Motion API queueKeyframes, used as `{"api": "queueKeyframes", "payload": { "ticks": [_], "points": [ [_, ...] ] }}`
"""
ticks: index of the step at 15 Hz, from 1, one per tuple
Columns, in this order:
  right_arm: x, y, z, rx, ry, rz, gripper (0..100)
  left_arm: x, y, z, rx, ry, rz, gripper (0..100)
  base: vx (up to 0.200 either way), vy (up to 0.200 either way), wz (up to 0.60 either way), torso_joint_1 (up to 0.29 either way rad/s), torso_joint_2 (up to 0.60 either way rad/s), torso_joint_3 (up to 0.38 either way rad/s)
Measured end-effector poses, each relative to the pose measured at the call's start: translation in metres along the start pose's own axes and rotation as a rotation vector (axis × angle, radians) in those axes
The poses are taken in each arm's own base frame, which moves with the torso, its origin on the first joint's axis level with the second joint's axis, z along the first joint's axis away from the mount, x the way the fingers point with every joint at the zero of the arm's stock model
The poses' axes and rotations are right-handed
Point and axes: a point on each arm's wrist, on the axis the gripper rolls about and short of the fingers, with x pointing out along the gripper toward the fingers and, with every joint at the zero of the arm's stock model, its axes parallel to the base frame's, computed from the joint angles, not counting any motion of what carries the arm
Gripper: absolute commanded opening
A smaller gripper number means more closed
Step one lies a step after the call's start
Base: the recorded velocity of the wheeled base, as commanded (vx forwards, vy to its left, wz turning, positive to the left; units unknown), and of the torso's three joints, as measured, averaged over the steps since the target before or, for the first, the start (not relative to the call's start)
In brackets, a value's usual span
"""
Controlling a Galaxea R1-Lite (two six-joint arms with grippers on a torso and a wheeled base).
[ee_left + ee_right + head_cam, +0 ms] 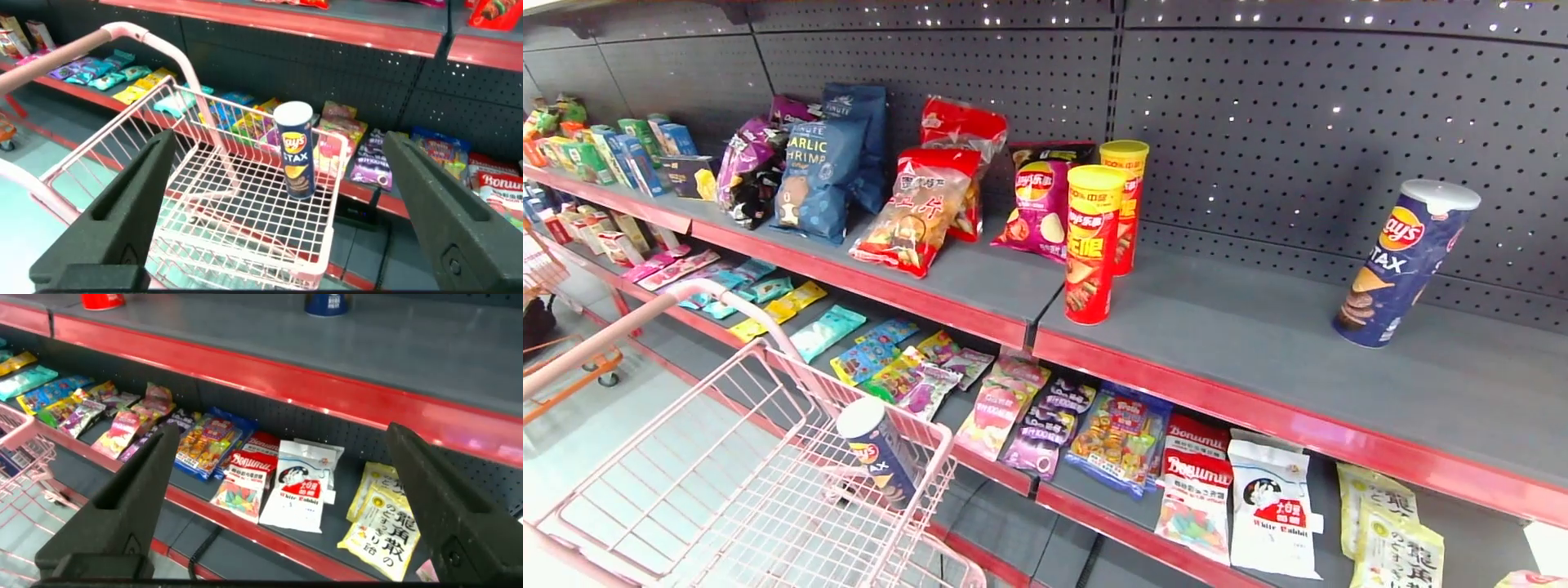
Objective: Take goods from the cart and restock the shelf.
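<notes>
Left claw, spread wide, faces the blue crisp can upright in the pink cart's corner, apparently aligned for grasping; right claw, equally wide, faces the shelf awaiting stock.

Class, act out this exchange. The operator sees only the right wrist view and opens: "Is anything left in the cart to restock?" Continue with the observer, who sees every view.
Observer: Yes, one blue can stands upright in the cart, at the corner nearest the shelf.
Operator: Is the left gripper ready for it?
Observer: The left gripper is open, pointed at that can, not touching it.
Operator: Where do cans go?
Observer: Two red cans stand together on the upper shelf, left of a second blue can.
</notes>
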Motion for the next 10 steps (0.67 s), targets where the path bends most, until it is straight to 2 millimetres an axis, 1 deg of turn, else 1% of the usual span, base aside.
{"api": "queueKeyframes", "payload": {
  "ticks": [7,10],
  "points": [
    [0.0,0.0,0.0,0.002,0.0,0.0,100,0.0,0.0,-0.0003,-0.001,0.002,0.0,100,0.0,0.0,0.0,-0.152,0.37,0.223],
    [0.0,-0.0001,0.0,0.003,0.0,-0.002,100,0.0,0.0,-0.0002,-0.001,0.001,-0.001,100,0.0,0.0,0.0,-0.172,0.45,0.277]
  ]
}}
